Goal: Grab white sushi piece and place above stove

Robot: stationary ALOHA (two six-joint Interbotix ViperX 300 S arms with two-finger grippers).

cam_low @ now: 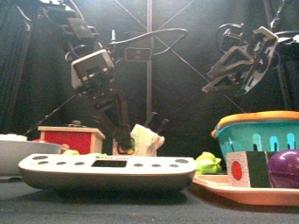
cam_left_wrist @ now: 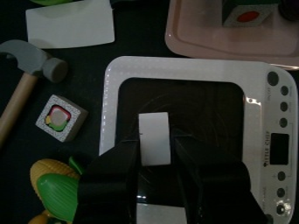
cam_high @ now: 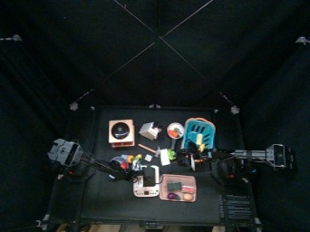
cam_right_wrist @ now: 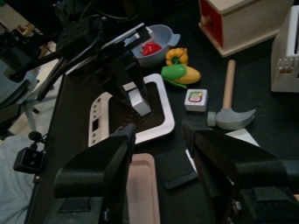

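The white sushi piece [cam_left_wrist: 155, 138] is a small white block between the jaws of my left gripper [cam_left_wrist: 156, 162]. The gripper is shut on it and holds it low over the black top of the stove [cam_left_wrist: 193, 70], a flat white-framed panel with a row of buttons. In the front view the left gripper [cam_low: 122, 140] hangs just above the stove [cam_low: 105, 171]. The right wrist view shows the piece [cam_right_wrist: 140, 98] over the stove [cam_right_wrist: 158, 122]. My right gripper [cam_low: 232, 74] is open and empty, raised high at the right.
A pink tray [cam_left_wrist: 193, 39] holding a red-dotted sushi piece [cam_left_wrist: 246, 15] lies beside the stove. A hammer [cam_left_wrist: 30, 74], a green-pink sushi piece [cam_left_wrist: 61, 117] and a corn cob [cam_left_wrist: 52, 188] lie on its other side. A teal basket [cam_low: 263, 131], a red box [cam_low: 70, 138] and a bowl [cam_right_wrist: 158, 39] stand behind.
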